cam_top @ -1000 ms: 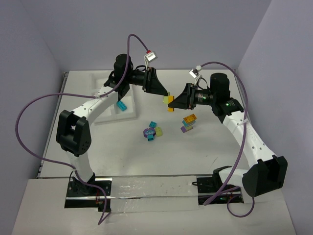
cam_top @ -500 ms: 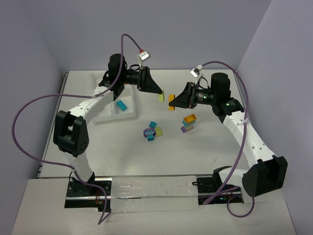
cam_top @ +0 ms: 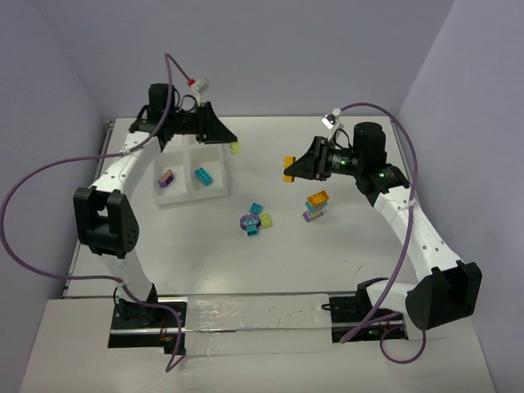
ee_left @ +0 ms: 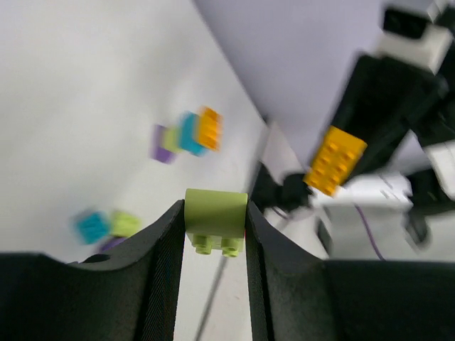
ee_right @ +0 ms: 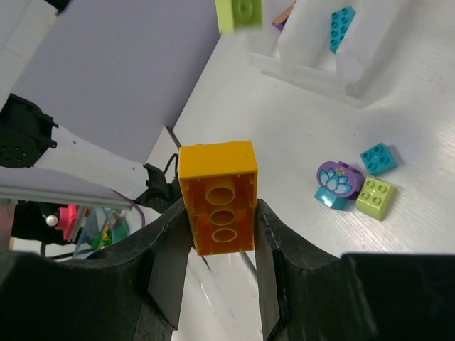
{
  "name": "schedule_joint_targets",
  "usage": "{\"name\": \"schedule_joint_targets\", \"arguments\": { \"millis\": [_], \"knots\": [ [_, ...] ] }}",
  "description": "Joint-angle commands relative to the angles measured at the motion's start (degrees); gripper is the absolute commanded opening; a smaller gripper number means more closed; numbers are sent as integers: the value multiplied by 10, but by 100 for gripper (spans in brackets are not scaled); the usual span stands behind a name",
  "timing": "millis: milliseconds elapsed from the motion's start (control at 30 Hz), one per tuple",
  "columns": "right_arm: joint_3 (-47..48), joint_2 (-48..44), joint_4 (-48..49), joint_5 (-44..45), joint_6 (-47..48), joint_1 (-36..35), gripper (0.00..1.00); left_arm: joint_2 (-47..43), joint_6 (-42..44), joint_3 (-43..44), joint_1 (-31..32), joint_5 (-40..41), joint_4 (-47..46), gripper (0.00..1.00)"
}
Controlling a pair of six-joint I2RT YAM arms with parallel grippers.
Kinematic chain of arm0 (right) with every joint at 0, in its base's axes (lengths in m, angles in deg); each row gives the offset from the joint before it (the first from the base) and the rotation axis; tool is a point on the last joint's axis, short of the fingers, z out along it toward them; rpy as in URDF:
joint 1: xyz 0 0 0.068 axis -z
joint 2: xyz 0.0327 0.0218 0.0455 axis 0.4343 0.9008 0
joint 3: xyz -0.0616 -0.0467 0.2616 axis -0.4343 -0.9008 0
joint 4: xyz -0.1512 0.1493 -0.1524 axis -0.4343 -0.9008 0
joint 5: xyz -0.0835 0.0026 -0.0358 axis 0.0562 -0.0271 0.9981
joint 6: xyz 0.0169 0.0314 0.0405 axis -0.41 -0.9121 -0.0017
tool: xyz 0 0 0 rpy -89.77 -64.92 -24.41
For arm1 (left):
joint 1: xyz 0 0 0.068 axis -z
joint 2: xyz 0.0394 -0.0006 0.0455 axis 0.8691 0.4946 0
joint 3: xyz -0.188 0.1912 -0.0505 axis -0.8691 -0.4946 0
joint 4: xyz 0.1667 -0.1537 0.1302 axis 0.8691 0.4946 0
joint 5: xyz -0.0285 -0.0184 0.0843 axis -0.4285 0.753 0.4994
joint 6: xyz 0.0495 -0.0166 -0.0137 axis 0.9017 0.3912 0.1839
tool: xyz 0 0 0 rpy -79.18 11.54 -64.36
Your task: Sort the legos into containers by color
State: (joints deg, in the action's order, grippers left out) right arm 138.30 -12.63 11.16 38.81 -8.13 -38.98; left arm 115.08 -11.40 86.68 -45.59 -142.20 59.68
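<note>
My left gripper is shut on a lime green lego in the air by the right rim of the white tray of containers. The left wrist view shows that lime lego pinched between the fingers, studs down. My right gripper is shut on an orange lego above mid-table, seen hollow side up in the right wrist view. The tray holds a purple lego and a teal lego in separate near containers.
A clump of teal, purple and lime legos lies mid-table. A multicolour stack topped with orange stands to its right. The same clump and the tray wall show in the right wrist view.
The lime and orange legos were joined between the two grippers. My left gripper has pulled away to the left with the lime one, up to the tray. The right gripper has barely moved.
</note>
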Motion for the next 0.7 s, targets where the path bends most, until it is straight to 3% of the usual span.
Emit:
{"name": "schedule_joint_targets", "arguments": {
  "millis": [0,133,233,533,667],
  "knots": [
    [2,-24,-7,33,21,2,0,14,73,96,-74,211,175,0],
    [5,-23,-17,40,28,2,0,55,59,155,-93,432,241,0],
    [8,-18,-19,43,28,2,0,82,48,186,-93,541,277,0],
    [10,-10,-18,43,28,2,0,89,18,177,-93,709,257,0],
    [13,-6,-19,42,29,2,0,103,24,188,-93,729,254,0]
  ]
}}
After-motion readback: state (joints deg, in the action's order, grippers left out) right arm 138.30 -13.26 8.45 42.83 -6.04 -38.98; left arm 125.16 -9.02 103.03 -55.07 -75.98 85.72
